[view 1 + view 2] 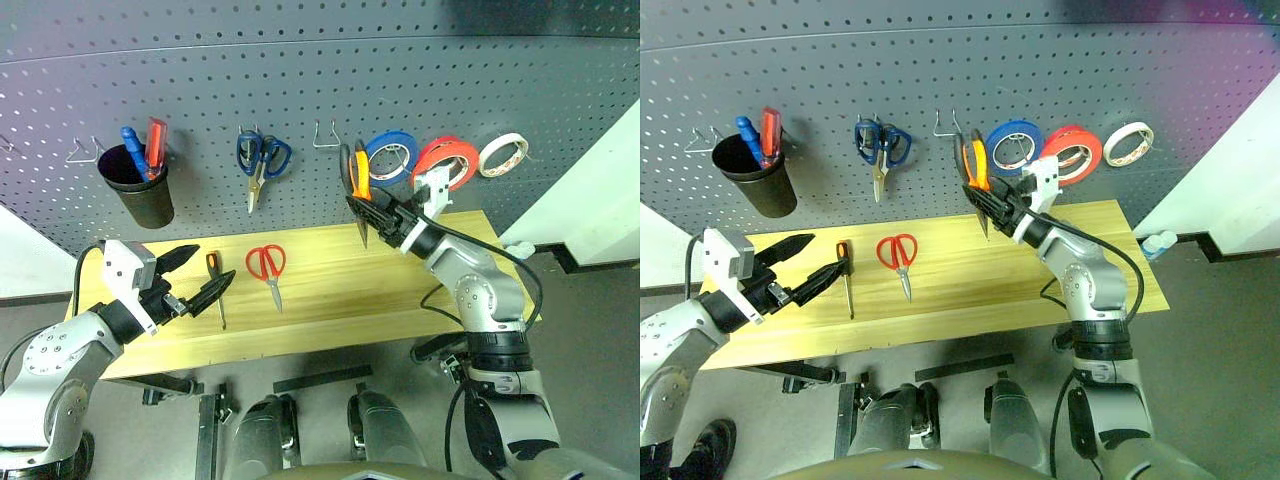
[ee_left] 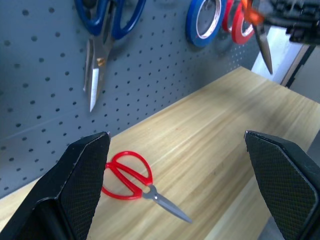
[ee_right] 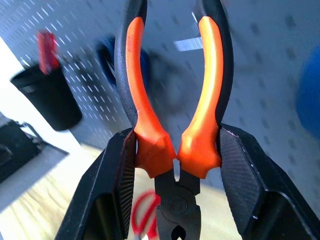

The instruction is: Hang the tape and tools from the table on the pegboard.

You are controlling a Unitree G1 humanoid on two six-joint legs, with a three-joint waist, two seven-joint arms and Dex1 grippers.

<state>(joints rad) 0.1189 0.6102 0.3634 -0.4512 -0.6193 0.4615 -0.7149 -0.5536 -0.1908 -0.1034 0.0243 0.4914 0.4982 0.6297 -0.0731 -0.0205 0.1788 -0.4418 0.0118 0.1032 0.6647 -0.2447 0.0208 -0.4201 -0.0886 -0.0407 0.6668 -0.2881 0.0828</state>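
With our right gripper (image 1: 385, 215) clamped on the pliers (image 1: 357, 178), handles up against the pegboard (image 1: 200, 80), we should slip the spread handles over the bare hook (image 1: 325, 133) before loosening, while our left gripper (image 1: 192, 278) waits wide open above the tabletop (image 1: 330, 280).

Light wood table (image 1: 400, 290): red-handled scissors (image 1: 268, 266), screwdriver (image 1: 216, 285) just beside, apart.
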